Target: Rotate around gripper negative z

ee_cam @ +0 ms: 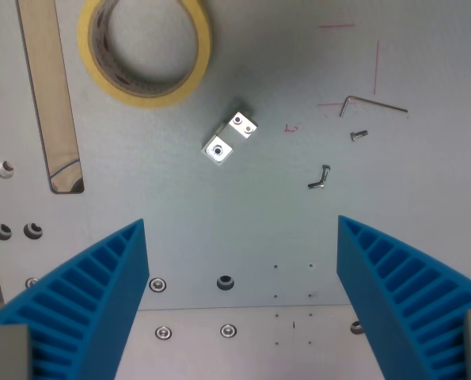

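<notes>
My gripper [241, 261] is open and empty, its two blue ribbed fingers [93, 293] rising from the bottom corners of the wrist view, wide apart. It hangs above a grey metal plate [282, 214]. A small shiny metal block [229, 138] with three holes lies on the plate beyond the fingertips, near the middle. Nothing sits between the fingers.
A roll of yellow tape [144, 47] lies at the top left. A wooden-looking slot [51, 95] runs down the left side. An Allen key [370, 103] and three small screws [320, 177] lie at the right. Bolt heads and holes dot the plate's lower part.
</notes>
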Controlling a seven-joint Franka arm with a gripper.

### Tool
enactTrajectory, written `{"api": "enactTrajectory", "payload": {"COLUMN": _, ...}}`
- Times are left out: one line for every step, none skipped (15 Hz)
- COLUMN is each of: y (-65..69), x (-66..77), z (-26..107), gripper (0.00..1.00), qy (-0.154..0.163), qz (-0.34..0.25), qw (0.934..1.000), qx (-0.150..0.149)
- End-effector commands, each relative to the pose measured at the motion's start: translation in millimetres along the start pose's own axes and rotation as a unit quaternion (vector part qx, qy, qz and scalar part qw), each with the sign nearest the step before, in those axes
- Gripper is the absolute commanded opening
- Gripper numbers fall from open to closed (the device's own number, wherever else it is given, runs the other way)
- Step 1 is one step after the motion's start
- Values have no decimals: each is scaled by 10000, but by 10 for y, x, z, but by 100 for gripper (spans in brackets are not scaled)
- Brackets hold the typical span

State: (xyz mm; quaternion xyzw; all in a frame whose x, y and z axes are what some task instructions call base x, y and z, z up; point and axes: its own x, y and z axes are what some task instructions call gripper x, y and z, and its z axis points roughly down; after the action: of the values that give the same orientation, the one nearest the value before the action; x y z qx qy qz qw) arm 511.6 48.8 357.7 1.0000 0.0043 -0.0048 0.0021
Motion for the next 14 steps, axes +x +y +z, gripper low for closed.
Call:
{"api": "enactTrajectory", "payload": {"y": 2, "x": -2, "z": -20, "gripper": 100, "qy": 20, "qz": -62, "qw": 10000, "qx": 1}}
{"api": "enactTrajectory", "payload": {"y": 2, "x": -2, "z": -20, "gripper": 100, "qy": 20, "qz": -129, "qw": 9999, "qx": 1}}
{"api": "enactTrajectory", "payload": {"y": 2, "x": -2, "z": -20, "gripper": 100, "qy": 20, "qz": -196, "qw": 9998, "qx": 0}}
{"api": "enactTrajectory", "payload": {"y": 2, "x": -2, "z": -20, "gripper": 100, "qy": 20, "qz": -262, "qw": 9997, "qx": 0}}
{"api": "enactTrajectory", "payload": {"y": 2, "x": -2, "z": -20, "gripper": 100, "qy": 20, "qz": -329, "qw": 9995, "qx": 0}}
{"api": "enactTrajectory", "payload": {"y": 2, "x": -2, "z": -20, "gripper": 100, "qy": 20, "qz": -396, "qw": 9992, "qx": 0}}
{"api": "enactTrajectory", "payload": {"y": 2, "x": -2, "z": -20, "gripper": 100, "qy": 20, "qz": -462, "qw": 9989, "qx": 0}}
{"api": "enactTrajectory", "payload": {"y": 2, "x": -2, "z": -20, "gripper": 100, "qy": 20, "qz": -529, "qw": 9986, "qx": 0}}
{"api": "enactTrajectory", "payload": {"y": 2, "x": -2, "z": -20, "gripper": 100, "qy": 20, "qz": -595, "qw": 9982, "qx": 0}}
{"api": "enactTrajectory", "payload": {"y": 2, "x": -2, "z": -20, "gripper": 100, "qy": 20, "qz": -662, "qw": 9978, "qx": 0}}
{"api": "enactTrajectory", "payload": {"y": 2, "x": -2, "z": -20, "gripper": 100, "qy": 20, "qz": -729, "qw": 9973, "qx": -1}}
{"api": "enactTrajectory", "payload": {"y": 2, "x": -2, "z": -20, "gripper": 100, "qy": 20, "qz": -795, "qw": 9968, "qx": -1}}
{"api": "enactTrajectory", "payload": {"y": 2, "x": -2, "z": -20, "gripper": 100, "qy": 20, "qz": -861, "qw": 9963, "qx": -1}}
{"api": "enactTrajectory", "payload": {"y": 2, "x": -2, "z": -20, "gripper": 100, "qy": 20, "qz": -928, "qw": 9957, "qx": -1}}
